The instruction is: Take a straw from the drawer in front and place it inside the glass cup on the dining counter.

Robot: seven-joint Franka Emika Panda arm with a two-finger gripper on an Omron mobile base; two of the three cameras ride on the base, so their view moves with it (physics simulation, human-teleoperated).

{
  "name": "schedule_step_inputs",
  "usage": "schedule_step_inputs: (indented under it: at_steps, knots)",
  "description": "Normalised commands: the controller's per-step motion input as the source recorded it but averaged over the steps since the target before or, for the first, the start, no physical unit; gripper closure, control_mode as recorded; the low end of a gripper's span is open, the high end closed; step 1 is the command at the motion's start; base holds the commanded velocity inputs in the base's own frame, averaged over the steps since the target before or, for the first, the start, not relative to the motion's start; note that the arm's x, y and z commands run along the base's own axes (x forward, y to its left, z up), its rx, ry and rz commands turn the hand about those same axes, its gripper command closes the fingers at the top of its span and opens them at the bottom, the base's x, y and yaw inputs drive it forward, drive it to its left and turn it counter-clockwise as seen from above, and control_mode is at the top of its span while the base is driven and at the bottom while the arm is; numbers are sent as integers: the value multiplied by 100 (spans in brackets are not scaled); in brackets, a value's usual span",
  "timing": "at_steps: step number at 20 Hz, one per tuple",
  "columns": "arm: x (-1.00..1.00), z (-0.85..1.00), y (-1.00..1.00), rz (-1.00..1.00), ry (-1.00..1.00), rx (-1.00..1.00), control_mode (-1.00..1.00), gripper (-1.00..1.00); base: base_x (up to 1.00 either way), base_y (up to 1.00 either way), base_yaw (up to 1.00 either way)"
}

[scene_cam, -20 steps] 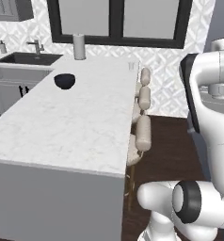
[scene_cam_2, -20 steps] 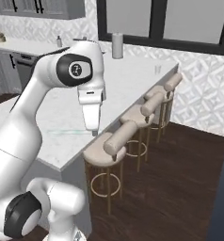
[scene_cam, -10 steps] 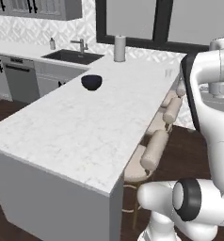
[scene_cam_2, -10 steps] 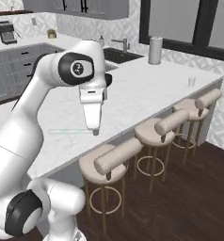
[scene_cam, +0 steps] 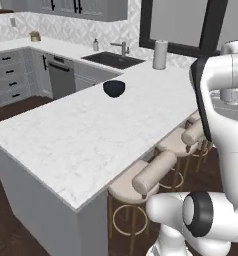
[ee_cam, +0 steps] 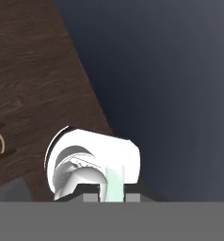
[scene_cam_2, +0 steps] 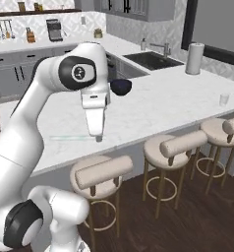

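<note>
My gripper (scene_cam_2: pixel 99 138) hangs fingers down over the near edge of the white marble dining counter (scene_cam_2: pixel 163 110), shut on a thin pale green straw (scene_cam_2: pixel 70 138) that sticks out level to the left. In the hand view the straw (ee_cam: pixel 113 181) stands between the finger tips of the gripper (ee_cam: pixel 112 196). The small clear glass cup (scene_cam_2: pixel 224 99) stands far to the right on the counter, near its stool side. From the left base view the same dining counter (scene_cam: pixel 86 140) stretches away. The drawer is out of view.
A dark blue bowl (scene_cam_2: pixel 121 86) (scene_cam: pixel 114 88) sits mid-counter. A white paper-towel roll (scene_cam_2: pixel 194 58) (scene_cam: pixel 160 55) stands beyond it, near the sink (scene_cam_2: pixel 151 60). Beige cushioned stools (scene_cam_2: pixel 180 142) (scene_cam: pixel 156 175) line the counter's edge over dark wood floor.
The whole scene has swung across both base views as the base drives, and the counter now lies more to the right. The arm keeps its pose with the straw still held.
</note>
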Motion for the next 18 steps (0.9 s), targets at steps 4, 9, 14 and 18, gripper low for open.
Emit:
schedule_step_inputs:
  at_steps: [4, 9, 14, 18]
  knots:
    - [0, 0, 0, 0, 0, 0, 100, 100, 0, -100, 45]
    - [0, 0, 0, 0, 0, 0, 100, 100, 0, -100, 47]
    - [0, 0, 0, 0, 0, 0, 100, 100, 0, -100, 45]
    - [0, 0, 0, 0, 0, 0, 100, 100, 0, -100, 38]
